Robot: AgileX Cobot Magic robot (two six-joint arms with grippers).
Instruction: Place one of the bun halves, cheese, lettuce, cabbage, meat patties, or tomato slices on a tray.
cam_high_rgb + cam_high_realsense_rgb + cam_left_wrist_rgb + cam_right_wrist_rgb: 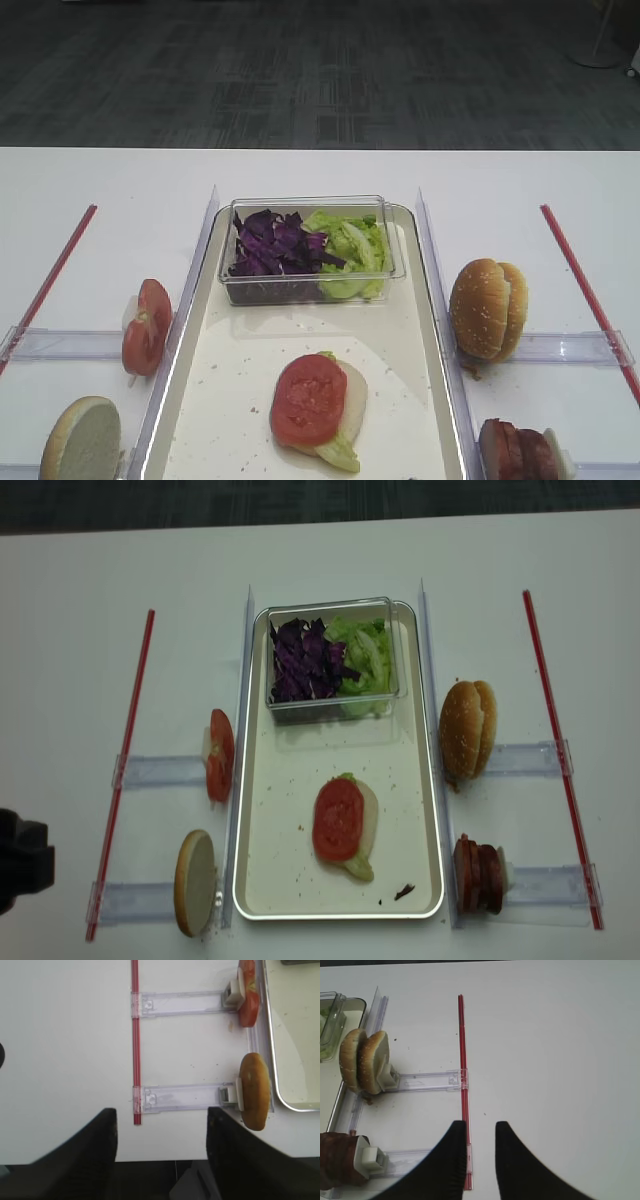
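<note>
Left hand open, right hand parted, both empty

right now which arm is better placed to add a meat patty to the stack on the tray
Right. The meat patties stand on the right of the tray, and the right gripper hovers part open well off to their right. The left gripper, open, is over by the bun half and tomato slices.

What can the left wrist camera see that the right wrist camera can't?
Only the left wrist view shows the open left gripper, the upright red tomato slices and a single round tan bun half standing on edge. Only the right wrist view shows the part open right gripper, two sesame-seeded bun halves held together, the reddish-brown meat patties and a corner of the clear plastic tub. Both show the white table, a red strip, clear holders and the silvery metal tray's rim.
</note>
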